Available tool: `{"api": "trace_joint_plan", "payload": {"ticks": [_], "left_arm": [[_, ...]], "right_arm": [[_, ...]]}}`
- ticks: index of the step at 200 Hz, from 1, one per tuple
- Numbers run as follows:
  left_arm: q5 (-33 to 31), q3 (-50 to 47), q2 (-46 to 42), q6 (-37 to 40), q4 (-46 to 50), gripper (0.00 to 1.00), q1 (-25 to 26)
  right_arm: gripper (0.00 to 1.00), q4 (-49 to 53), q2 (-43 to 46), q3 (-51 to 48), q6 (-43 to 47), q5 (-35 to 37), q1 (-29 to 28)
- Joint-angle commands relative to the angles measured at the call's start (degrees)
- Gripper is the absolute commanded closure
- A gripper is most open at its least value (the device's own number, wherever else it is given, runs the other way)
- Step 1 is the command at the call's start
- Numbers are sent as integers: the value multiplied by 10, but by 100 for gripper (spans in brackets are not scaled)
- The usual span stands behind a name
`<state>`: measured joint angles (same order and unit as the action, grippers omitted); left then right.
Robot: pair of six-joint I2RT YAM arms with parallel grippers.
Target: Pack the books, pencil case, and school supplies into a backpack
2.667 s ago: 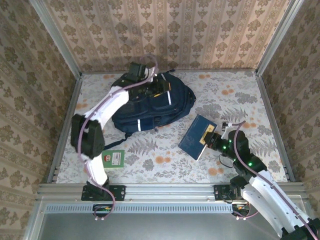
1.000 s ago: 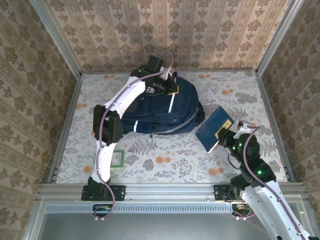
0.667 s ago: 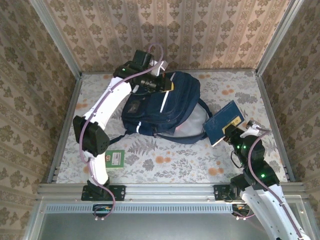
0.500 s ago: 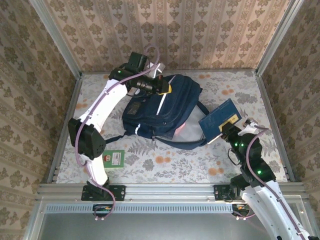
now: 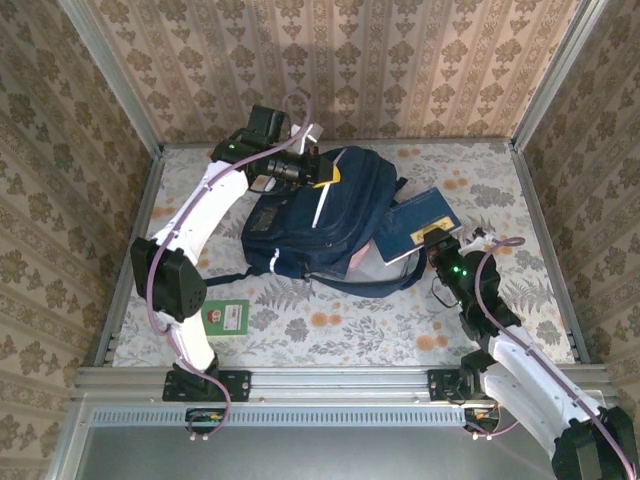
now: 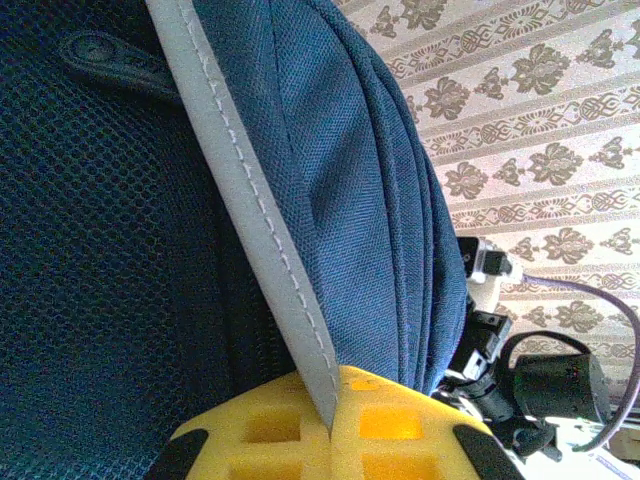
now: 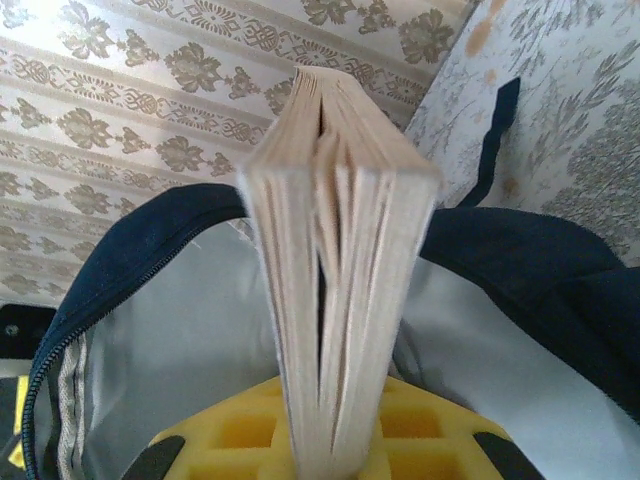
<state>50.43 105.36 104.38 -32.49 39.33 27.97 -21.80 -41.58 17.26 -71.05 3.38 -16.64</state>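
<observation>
at the backpack [image 5: 350, 200] mouth — navy book [image 5: 412, 220] in right gripper [image 5: 433, 245], label [image 5: 417, 238] unreadable.

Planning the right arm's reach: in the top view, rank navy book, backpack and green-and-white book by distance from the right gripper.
1. navy book, held by the right gripper.
2. backpack, just left.
3. green-and-white book, far left, near edge.

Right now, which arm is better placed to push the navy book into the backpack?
Right. The right hand grips the navy book at the backpack's open mouth; the left hand is clamped on its stripe.
</observation>
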Motion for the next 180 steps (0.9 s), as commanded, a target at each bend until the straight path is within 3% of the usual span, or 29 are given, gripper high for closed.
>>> {"api": "trace_joint_plan", "payload": {"ticks": [1, 38, 93, 127, 180], "left_arm": [[58, 28, -32, -9, -68, 100, -2], [62, 17, -31, -28, -97, 100, 0], [63, 20, -27, -55, -126, 100, 1], [70, 28, -21, -86, -161, 100, 4], [70, 72, 1, -93, -157, 100, 4]], "right_arm": [[100, -128, -27, 2, -54, -17, 2], [100, -194, -127, 28, -60, -12, -20], [100, -300, -284, 88, -72, 45, -101], [100, -295, -362, 145, -53, 79, -143], [100, -384, -579, 256, -61, 42, -173]]}}
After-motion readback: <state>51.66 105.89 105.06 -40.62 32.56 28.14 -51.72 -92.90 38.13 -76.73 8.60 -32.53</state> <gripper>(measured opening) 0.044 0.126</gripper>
